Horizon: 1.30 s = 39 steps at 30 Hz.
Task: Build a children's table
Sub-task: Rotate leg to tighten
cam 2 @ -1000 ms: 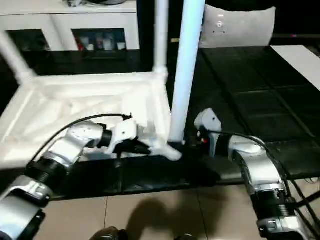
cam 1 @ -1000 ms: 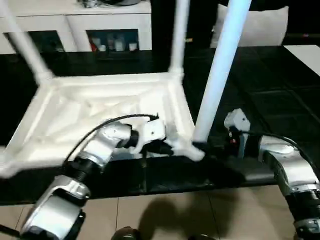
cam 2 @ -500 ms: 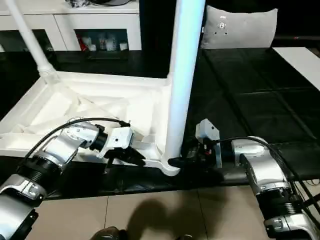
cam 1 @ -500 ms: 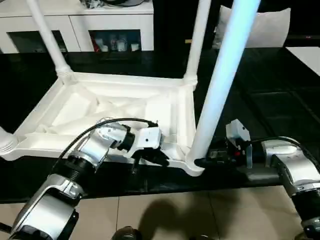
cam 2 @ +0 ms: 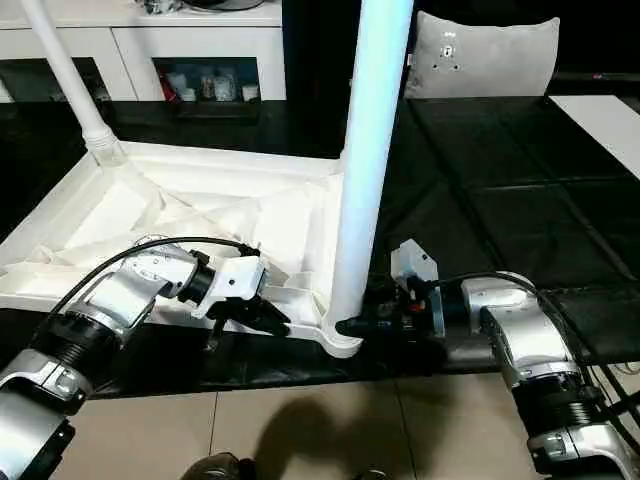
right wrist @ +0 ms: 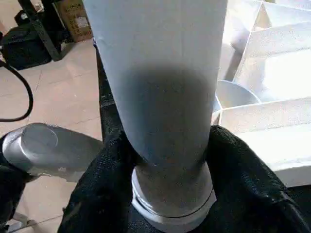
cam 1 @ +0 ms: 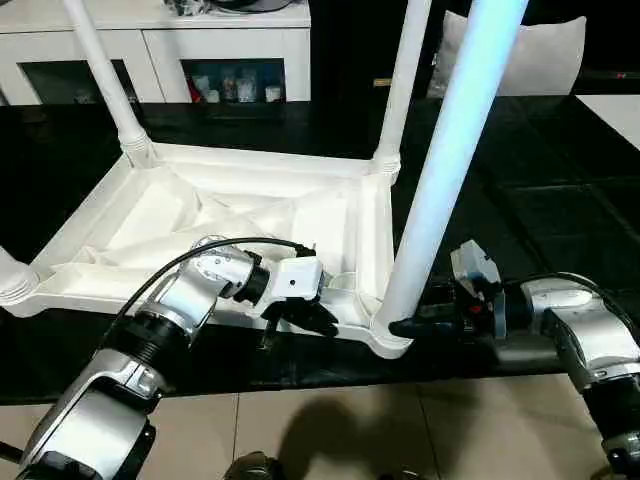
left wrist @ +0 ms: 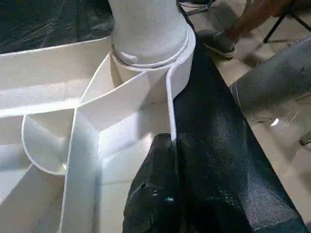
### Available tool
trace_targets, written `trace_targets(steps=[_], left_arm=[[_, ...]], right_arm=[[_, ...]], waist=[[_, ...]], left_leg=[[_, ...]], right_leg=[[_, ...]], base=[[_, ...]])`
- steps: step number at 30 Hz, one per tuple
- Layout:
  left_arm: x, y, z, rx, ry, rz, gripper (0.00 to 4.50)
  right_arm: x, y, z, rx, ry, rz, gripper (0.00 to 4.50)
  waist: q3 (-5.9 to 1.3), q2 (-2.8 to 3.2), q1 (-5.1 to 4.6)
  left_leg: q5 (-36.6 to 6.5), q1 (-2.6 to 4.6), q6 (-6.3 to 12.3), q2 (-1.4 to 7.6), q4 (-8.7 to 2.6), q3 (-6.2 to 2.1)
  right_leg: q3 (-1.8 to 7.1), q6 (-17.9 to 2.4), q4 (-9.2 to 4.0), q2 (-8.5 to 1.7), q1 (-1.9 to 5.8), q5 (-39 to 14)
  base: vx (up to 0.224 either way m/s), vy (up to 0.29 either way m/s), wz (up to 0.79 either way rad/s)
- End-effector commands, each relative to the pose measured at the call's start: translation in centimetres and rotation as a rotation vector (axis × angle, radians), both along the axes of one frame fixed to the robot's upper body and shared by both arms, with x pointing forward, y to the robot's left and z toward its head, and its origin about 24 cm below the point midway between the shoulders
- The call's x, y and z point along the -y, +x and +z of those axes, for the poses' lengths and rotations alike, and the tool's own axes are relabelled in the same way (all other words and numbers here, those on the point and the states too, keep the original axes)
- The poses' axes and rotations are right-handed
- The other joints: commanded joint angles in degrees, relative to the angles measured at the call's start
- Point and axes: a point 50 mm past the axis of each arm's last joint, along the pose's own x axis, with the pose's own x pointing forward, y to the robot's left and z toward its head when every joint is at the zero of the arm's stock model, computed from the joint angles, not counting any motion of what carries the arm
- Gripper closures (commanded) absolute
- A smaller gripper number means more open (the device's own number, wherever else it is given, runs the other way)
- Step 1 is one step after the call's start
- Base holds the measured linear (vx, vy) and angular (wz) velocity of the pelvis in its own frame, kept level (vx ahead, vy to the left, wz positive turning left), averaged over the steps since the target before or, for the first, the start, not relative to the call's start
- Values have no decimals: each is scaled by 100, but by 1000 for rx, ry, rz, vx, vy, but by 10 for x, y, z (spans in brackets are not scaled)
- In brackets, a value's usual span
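The children's table top (cam 1: 250, 215) lies upside down on a black mat, ribbed underside up. Four white legs stand in its corner sockets: far left (cam 1: 100, 70), far right (cam 1: 405, 80), near left and near right (cam 1: 440, 170). My left gripper (cam 1: 320, 322) is shut on the top's near rim, close to the near-right corner; in the left wrist view its fingers (left wrist: 160, 160) pinch that thin wall. My right gripper (cam 1: 400, 326) reaches in from the right. Its fingers (right wrist: 107, 165) hug both sides of the near-right leg (right wrist: 160, 73) just above its socket.
A white cabinet with glass doors (cam 1: 240, 40) stands behind the table, and a pale cushion (cam 1: 545, 55) lies at the back right. The black mat (cam 1: 560, 180) ends at tan floor tiles (cam 1: 330, 430) in front of me. A person's shoe (left wrist: 216, 41) rests on the floor nearby.
My right gripper's fingers have closed in around the base of the near-right leg. The left gripper keeps its hold on the rim. The whole picture has shifted with the camera.
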Motion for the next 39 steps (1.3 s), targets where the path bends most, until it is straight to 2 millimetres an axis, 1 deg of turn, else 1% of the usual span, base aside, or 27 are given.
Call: trace_targets(steps=[1,3,4,5,6,7,8,10,11,12,13,15,16,17,19,20,21,22,23,25,26,27,28,30,33,34,39], left_arm=[[10,-1,6,20,-28,-19,450],[21,7,10,10,-74,107,450],[21,7,10,10,-74,107,450],[25,9,11,4,-92,147,450],[32,12,13,1,-126,200,450],[33,12,13,1,-128,205,450],[36,14,14,-4,-144,235,450],[45,17,15,-6,-167,297,450],[51,21,16,0,-177,352,450],[54,23,16,3,-183,395,450],[60,28,16,8,-192,464,450],[68,33,19,9,-214,548,450],[68,33,19,9,-214,548,450],[74,37,20,23,-223,609,450],[82,41,22,86,-204,663,450],[82,41,22,86,-204,663,450],[84,41,23,93,-210,674,450],[88,41,25,86,-229,680,450],[90,41,25,85,-232,677,450],[89,41,24,95,-223,669,450],[88,41,24,99,-219,663,450],[86,40,22,105,-208,651,450],[84,39,20,112,-203,627,450],[79,36,17,121,-199,580,450],[75,34,14,116,-195,553,450],[70,32,12,114,-189,534,450],[59,29,8,115,-168,464,450]], right_arm=[[-10,-6,2,-28,57,50,261],[-22,-8,-1,-50,86,-62,261],[-22,-8,-1,-50,86,-62,261],[-27,-6,-4,-56,73,-131,261],[-33,2,-9,-29,56,-248,261],[-34,2,-9,-26,55,-259,261],[-39,10,-11,-12,59,-367,261],[-44,17,-12,-11,72,-461,261],[-49,22,-10,-17,99,-516,261],[-51,24,-10,-16,107,-549,262],[-55,28,-9,-11,89,-602,262],[-59,34,-9,-9,75,-699,262],[-59,34,-9,-9,75,-699,262],[-63,38,-11,-7,49,-785,262],[-70,44,-15,17,20,-888,262],[-70,44,-15,17,20,-888,262],[-70,45,-16,5,41,-923,206],[-70,48,-16,7,54,-973,206],[-69,49,-16,12,60,-994,192],[-64,50,-14,34,62,-1021,164],[-62,50,-14,37,64,-1027,154],[-58,50,-12,51,70,-1034,148],[-52,50,-11,78,65,-1032,148],[-43,49,-8,160,52,-999,119],[-36,46,-7,209,37,-948,102],[-30,44,-6,224,36,-911,85],[-8,40,-2,253,23,-825,44]], waist=[[-455,-100,-4],[-437,-101,16],[-442,-107,0],[-440,-86,-8],[-421,-99,-38],[-407,-99,-77],[-408,-102,-101],[-410,-65,-225],[-409,-21,-246],[-416,-48,-311],[-419,-69,-336],[-427,-63,-364],[-438,-79,-372],[-439,-94,-382],[-463,-70,-401],[-470,-68,-406],[-473,-75,-392],[-481,-52,-382],[-485,-44,-381],[-508,-30,-375],[-509,-32,-375],[-509,-4,-369],[-511,-12,-367],[-510,3,-358],[-504,-8,-342],[-496,-9,-347],[-463,-14,-314]], left_leg=[[-1361,186,300,335,-402,-134],[-1340,199,292,344,-419,-131],[-1374,182,255,328,-420,-145],[-1432,173,220,321,-430,-157],[-1582,193,136,313,-436,-157],[-1719,207,23,302,-441,-168],[-1777,203,-24,296,-441,-183],[-1928,174,-156,268,-471,-225],[-1971,180,-176,268,-478,-232],[-2038,194,-186,260,-466,-218],[-2053,202,-159,248,-451,-207],[-1913,175,-111,238,-450,-205],[-1798,162,-44,233,-443,-199],[-1731,154,-10,233,-435,-186],[-1473,139,67,217,-420,-177],[-1449,141,86,217,-412,-171],[-1392,144,132,215,-405,-162],[-1289,135,175,226,-407,-171],[-1255,133,196,229,-408,-169],[-1012,131,291,235,-396,-164],[-967,129,329,233,-390,-160],[-909,127,390,235,-388,-162],[-910,131,434,238,-386,-158],[-921,134,458,245,-382,-154],[-995,140,448,256,-385,-154],[-1041,133,462,252,-385,-151],[-1363,170,384,268,-404,-146]], right_leg=[[187,-1339,-416,-329,243,-1585],[198,-1302,-426,-310,227,-1605],[190,-1296,-421,-328,237,-1711],[180,-1258,-435,-337,245,-1854],[184,-1163,-477,-335,216,-2146],[188,-1089,-508,-344,187,-2403],[181,-1046,-513,-356,198,-2519],[153,-890,-530,-342,216,-2737],[150,-879,-538,-337,211,-2729],[153,-906,-551,-314,185,-2621],[158,-921,-564,-309,183,-2565],[163,-967,-557,-306,203,-2391],[164,-982,-557,-309,224,-2238],[170,-998,-552,-304,222,-2146],[169,-1053,-526,-286,226,-1821],[173,-1072,-528,-290,227,-1762],[173,-1089,-524,-294,245,-1654],[174,-1130,-499,-294,256,-1472],[171,-1151,-490,-287,258,-1369],[165,-1286,-436,-273,280,-831],[164,-1320,-427,-269,286,-716],[159,-1373,-411,-274,301,-573],[156,-1395,-420,-281,307,-521],[161,-1433,-412,-285,312,-482],[159,-1456,-419,-291,330,-484],[159,-1478,-420,-290,337,-506],[164,-1406,-474,-295,310,-1044]], base=[[0,0,0],[0,0,0],[0,0,0],[0,0,0],[0,0,0],[0,0,0],[0,0,0],[0,0,0],[0,0,0],[0,0,0],[0,0,0],[0,0,0],[0,0,0],[0,0,0],[0,0,0],[0,0,0],[0,0,0],[0,0,0],[0,0,0],[0,0,0],[0,0,0],[0,0,0],[0,0,0],[0,0,0],[0,0,0],[0,0,0],[0,0,0]])
